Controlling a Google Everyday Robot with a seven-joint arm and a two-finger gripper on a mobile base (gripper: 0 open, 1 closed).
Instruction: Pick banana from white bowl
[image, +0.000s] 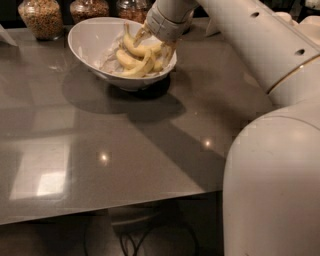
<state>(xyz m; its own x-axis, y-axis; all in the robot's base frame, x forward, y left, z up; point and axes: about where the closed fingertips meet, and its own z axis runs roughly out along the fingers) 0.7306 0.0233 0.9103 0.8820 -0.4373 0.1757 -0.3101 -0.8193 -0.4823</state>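
The white bowl stands at the back of the grey table, with its rim higher on the left. It holds a bunch of yellow bananas. My gripper reaches down into the right side of the bowl from above. Its fingers are apart and straddle the uppermost banana, one finger at the banana's left end and one at its right. The banana still rests on the others. The white arm runs back to the right and hides the bowl's far right rim.
Three glass jars of dry goods stand behind the bowl at the table's back edge. The grey table extends to a front edge low in view, with cables on the floor beneath. My white body fills the right.
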